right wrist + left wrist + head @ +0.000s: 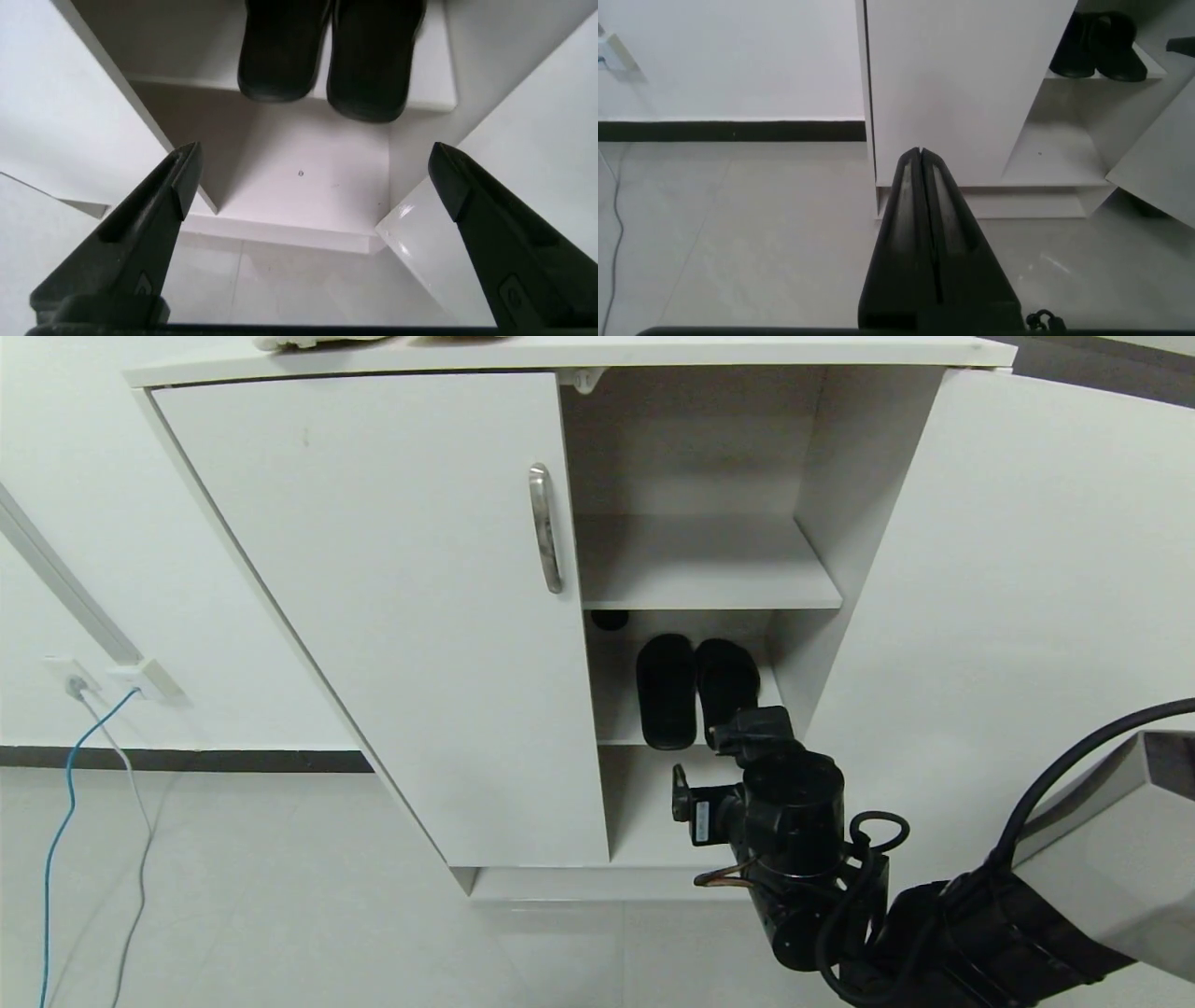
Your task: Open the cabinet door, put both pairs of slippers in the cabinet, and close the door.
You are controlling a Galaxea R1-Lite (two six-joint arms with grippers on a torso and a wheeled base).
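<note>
White wall and pale tiled floor (pixel 280 933) surround the cabinet (pixel 794 350), which you see at centre frame in the head view. At left, a wall socket (pixel 70 677) feeds a blue cable (pixel 56 840) that trails down to the floor, well apart from the cabinet. Left door (pixel 392 616) closed, handle (pixel 545 527) upright; right door (pixel 1027 569) swung wide at right of frame. A pale object (pixel 313 341), cropped by the top edge, lies on the cabinet top.

Black slippers (pixel 666 691) lie side by side on the middle shelf (pixel 616 709). Their long axes run front to back, with the rounded ends at its front edge. The opening spans from the left door's edge to the cabinet's right wall, and the right arm stands before its lower part.

Right tool (pixel 315 159): before the bottom compartment, spread wide, holding nothing. Left tool (pixel 920 163): pressed closed on nothing, pointing at the closed door's foot.
</note>
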